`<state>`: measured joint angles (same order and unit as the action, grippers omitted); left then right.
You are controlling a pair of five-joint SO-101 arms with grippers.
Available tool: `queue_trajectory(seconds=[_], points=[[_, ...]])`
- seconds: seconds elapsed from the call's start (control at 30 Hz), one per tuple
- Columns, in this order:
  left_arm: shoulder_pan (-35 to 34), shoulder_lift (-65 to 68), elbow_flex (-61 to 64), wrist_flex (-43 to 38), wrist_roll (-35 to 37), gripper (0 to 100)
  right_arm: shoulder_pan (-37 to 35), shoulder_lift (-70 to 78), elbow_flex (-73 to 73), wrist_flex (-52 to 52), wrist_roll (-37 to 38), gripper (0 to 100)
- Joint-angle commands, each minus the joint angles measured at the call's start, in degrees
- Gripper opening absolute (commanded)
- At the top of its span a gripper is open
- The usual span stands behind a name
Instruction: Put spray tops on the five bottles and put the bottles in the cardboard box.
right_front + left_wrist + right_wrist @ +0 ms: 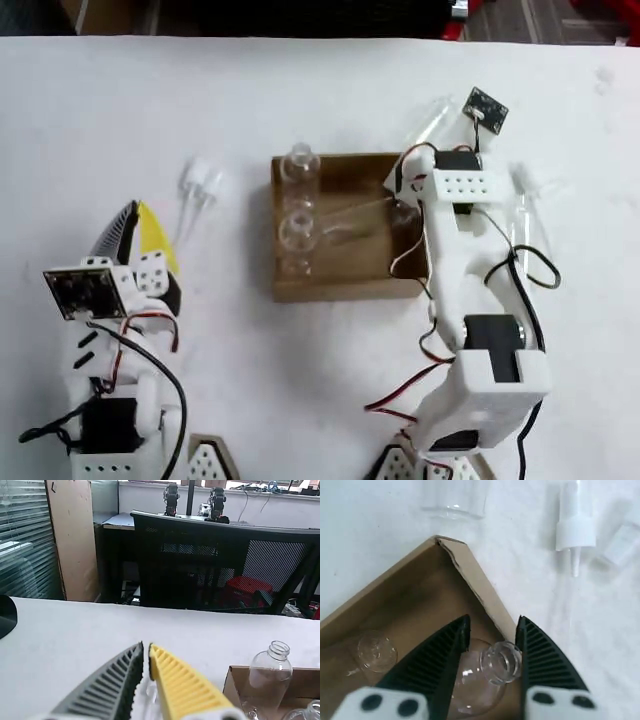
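The box (340, 290) holds clear bottles (298, 230) (open necks). One neck sits between the spread fingers of the right gripper (492, 620). The left gripper (145, 649) is pinched together.

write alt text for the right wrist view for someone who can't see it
The right tool has its two black fingers on either side of the neck of an uncapped clear bottle in a corner of the cardboard box, where a second open bottle sits. Outside on the white table lie a white spray top and another clear bottle.
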<state>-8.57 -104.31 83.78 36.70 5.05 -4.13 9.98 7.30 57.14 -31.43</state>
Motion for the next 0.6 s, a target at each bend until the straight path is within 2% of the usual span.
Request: queue_trajectory(seconds=[0.0, 0.1, 0.4, 0.57], points=[[-0.31, -0.40, 0.09, -1.93, 0.97, 2, 0.22, -0.75, -0.79, -0.84, -0.44, 9.0], [-0.31, -0.40, 0.09, -1.93, 0.97, 2, 0.22, -0.75, -0.79, -0.84, -0.44, 0.9], [-0.31, -0.40, 0.09, -1.93, 0.97, 2, 0.66, -1.27, -0.97, -0.66, -0.09, 1.9], [-0.31, -0.40, 0.09, -1.93, 0.97, 2, 0.66, -7.25, -0.79, 1.19, 0.09, 2.1]])
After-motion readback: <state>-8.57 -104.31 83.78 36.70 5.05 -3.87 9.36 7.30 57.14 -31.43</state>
